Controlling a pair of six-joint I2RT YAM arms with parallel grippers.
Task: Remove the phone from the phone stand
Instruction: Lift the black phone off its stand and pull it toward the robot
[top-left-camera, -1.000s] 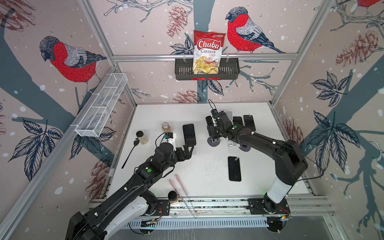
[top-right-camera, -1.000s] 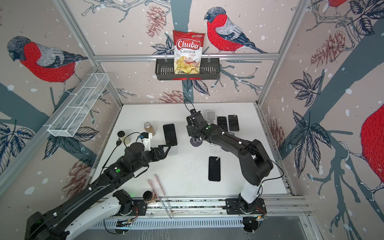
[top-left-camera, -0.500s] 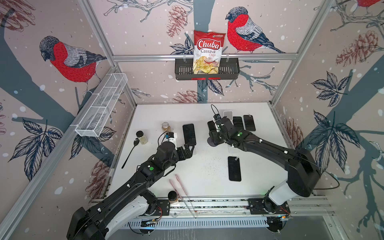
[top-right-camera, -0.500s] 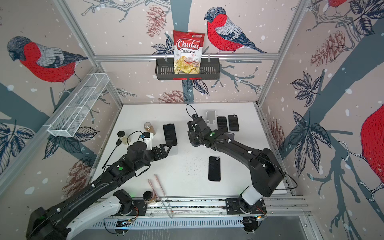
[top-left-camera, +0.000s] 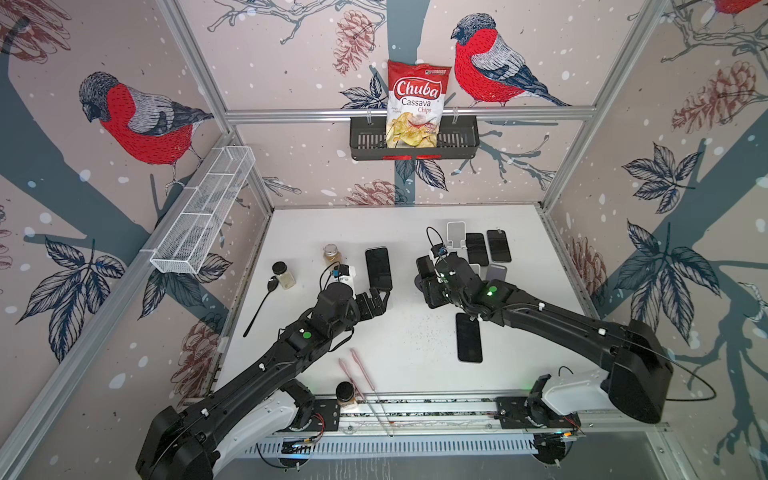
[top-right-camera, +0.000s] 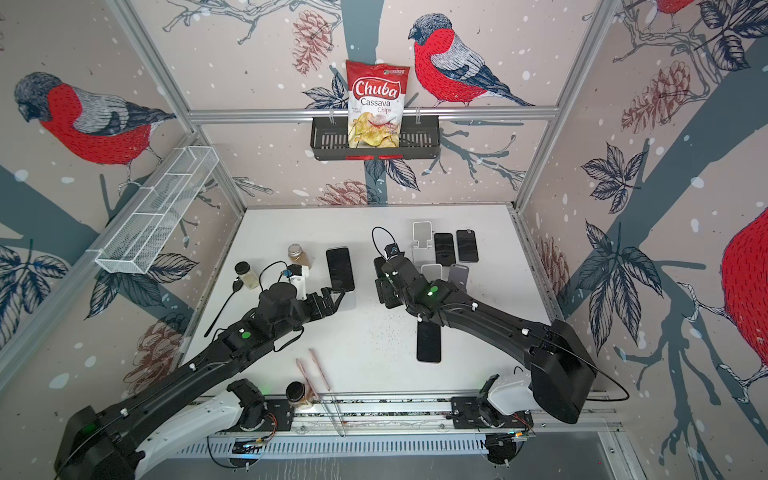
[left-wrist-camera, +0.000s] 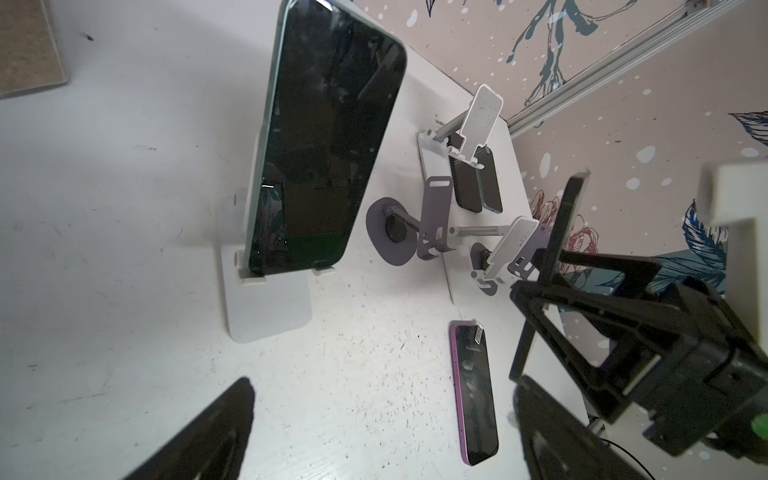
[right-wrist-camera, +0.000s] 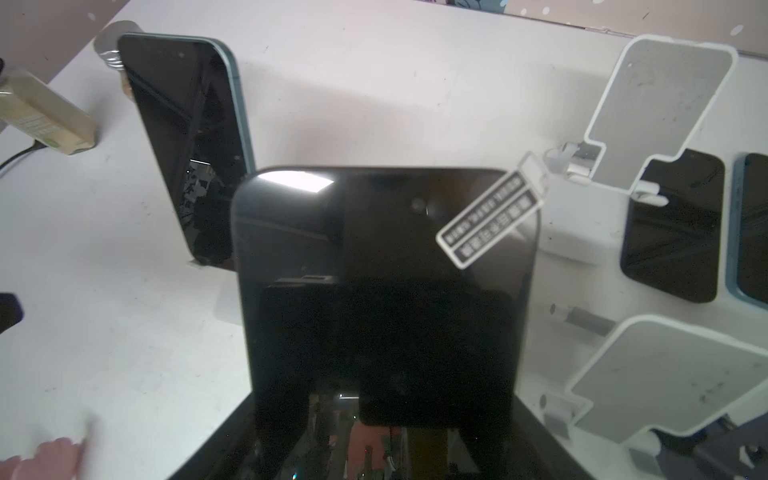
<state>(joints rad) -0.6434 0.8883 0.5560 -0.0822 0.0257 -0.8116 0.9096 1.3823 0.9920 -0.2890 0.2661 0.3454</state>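
Note:
My right gripper (top-left-camera: 430, 286) is shut on a black phone (right-wrist-camera: 382, 270) with a white sticker, holding it upright above the table, off any stand. The left wrist view shows this phone (left-wrist-camera: 565, 220) edge-on beside an empty purple phone stand (left-wrist-camera: 434, 220) with a round base. A second phone (top-left-camera: 378, 268) with a teal edge leans on a white phone stand (left-wrist-camera: 266, 307) left of centre. My left gripper (top-left-camera: 380, 297) is open just in front of that stand's base, nothing between its fingers (left-wrist-camera: 199, 436).
Two empty white stands (right-wrist-camera: 660, 104) (right-wrist-camera: 665, 374) and two flat phones (top-left-camera: 476, 247) (top-left-camera: 498, 245) crowd the back right. A purple-edged phone (top-left-camera: 469, 343) lies flat under my right arm. Jars (top-left-camera: 332, 253) (top-left-camera: 282, 274), a spoon (top-left-camera: 262, 303) and pink chopsticks (top-left-camera: 357, 374) sit on the left and front.
My right gripper has carried the black phone toward the front of the table, away from the stands at the back. The left arm has hardly moved.

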